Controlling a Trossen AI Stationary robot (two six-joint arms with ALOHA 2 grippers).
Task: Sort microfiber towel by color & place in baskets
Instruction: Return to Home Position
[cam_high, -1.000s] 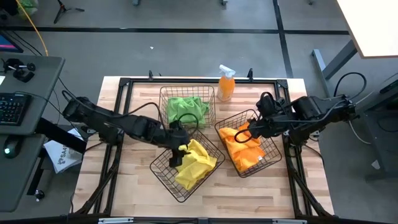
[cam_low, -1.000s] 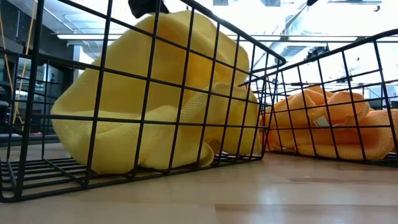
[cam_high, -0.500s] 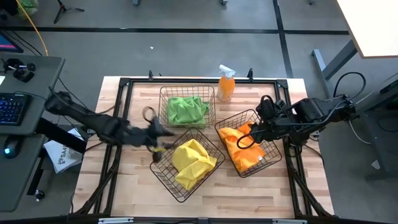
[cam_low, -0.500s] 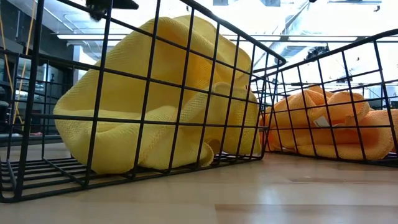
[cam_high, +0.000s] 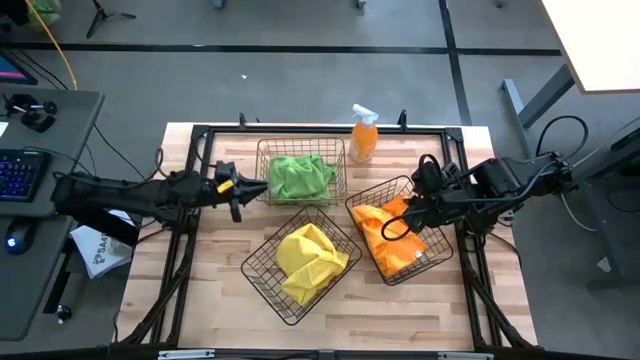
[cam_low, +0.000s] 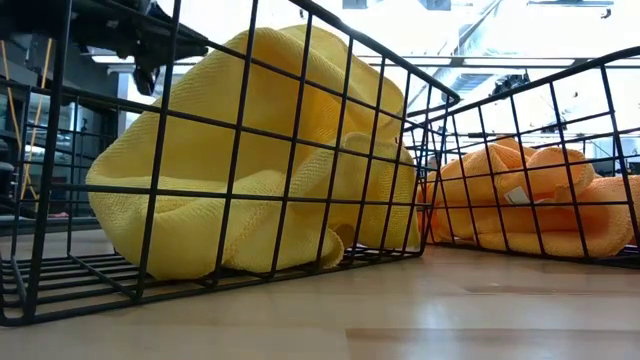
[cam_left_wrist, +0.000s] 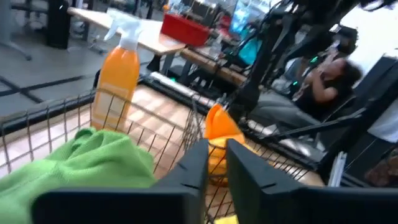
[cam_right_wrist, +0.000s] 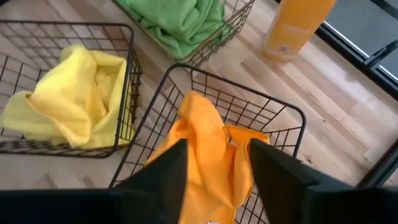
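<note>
Three dark wire baskets stand on the wooden table. The far one (cam_high: 262, 160) holds a green towel (cam_high: 300, 175). The near one (cam_high: 262, 262) holds a yellow towel (cam_high: 310, 262), which rests crumpled on the basket floor (cam_low: 250, 180). The right one (cam_high: 440, 250) holds an orange towel (cam_high: 385, 240). My left gripper (cam_high: 232, 190) hovers left of the green basket, empty, its fingers a narrow gap apart (cam_left_wrist: 216, 162). My right gripper (cam_high: 395, 215) is open above the orange towel (cam_right_wrist: 205, 137), whose raised fold shows between the fingers.
An orange spray bottle (cam_high: 364, 135) stands at the table's far edge, between the green and orange baskets. A black frame (cam_high: 200, 130) runs round the table. There is bare wood to the left of the baskets and along the near edge.
My left gripper has let go of the yellow towel. It has drawn back from above the yellow basket toward the table's left and far side, ending beside the green basket. The towel has settled a little lower in its basket. My right gripper has partly closed.
</note>
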